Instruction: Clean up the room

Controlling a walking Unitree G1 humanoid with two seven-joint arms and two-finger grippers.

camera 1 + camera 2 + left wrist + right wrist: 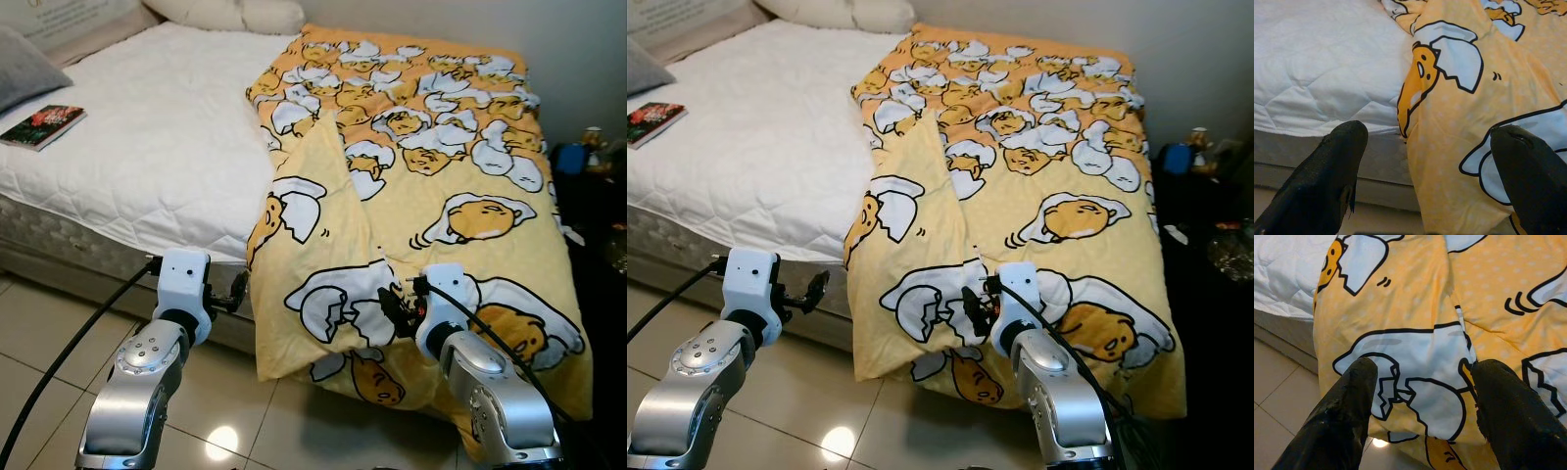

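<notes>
We stand at the foot of a bed (147, 166), where a yellow cartoon blanket (431, 196) covers its right half and hangs over the edge. Our left gripper (1427, 161) and right gripper (1420, 396) hover with jaws wide, holding nothing. We judge the next move is gripping the blanket's hanging edge to spread it.

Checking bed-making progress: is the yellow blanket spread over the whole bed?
No. The yellow blanket covers only one side; the white mattress lies bare.

A yellow egg-print quilt (421, 186) is lying across the right side of the white quilted mattress (147, 147), hanging over its front edge; a paperback book (43, 126) is lying far left.
</notes>
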